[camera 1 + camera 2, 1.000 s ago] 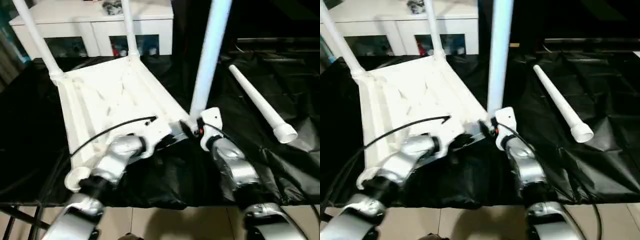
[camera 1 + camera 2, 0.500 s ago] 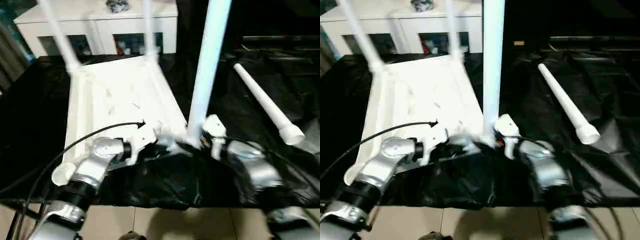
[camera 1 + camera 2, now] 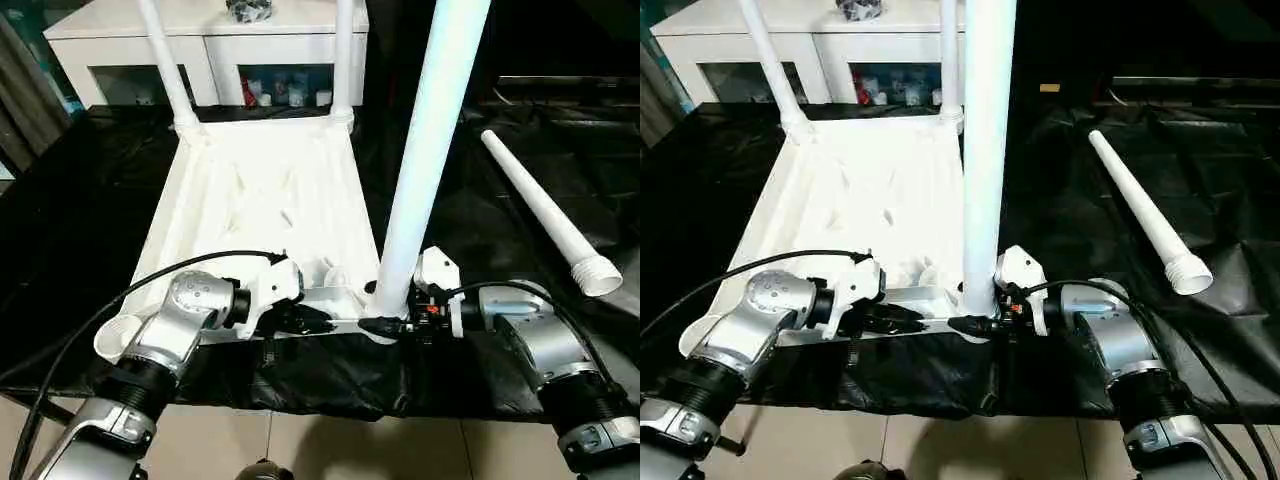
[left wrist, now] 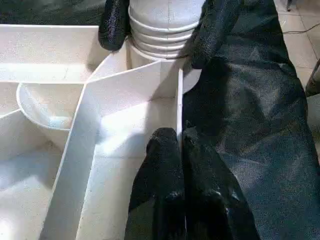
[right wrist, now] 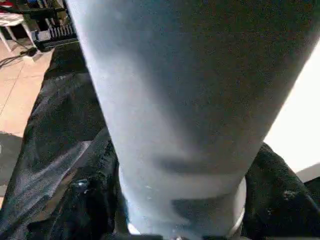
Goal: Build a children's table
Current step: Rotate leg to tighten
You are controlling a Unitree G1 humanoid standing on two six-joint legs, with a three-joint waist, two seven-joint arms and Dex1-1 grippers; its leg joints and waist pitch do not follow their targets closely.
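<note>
Table top (image 3: 265, 205) lies underside up on the black-draped table (image 3: 80, 220), toward its near edge. Legs counted: four. Two stand in the top's far corner sockets: far-left leg (image 3: 165, 60), far-right leg (image 3: 343, 55). A third leg (image 3: 425, 160) stands upright at the near-right corner. The fourth, a loose leg (image 3: 545, 215), lies on the cloth well apart, toward the draped table's right edge.

Near-left socket (image 3: 118, 338) is empty.

Left gripper (image 4: 180, 142): fingers together, pinching the thin rim rib of the top near the near-right corner. Right gripper (image 3: 385, 325): fingers clasp the third leg's ribbed base.

Judgement: three of four legs placed; whether the third is fully seated I cannot tell. Remaining: the fourth leg.
</note>
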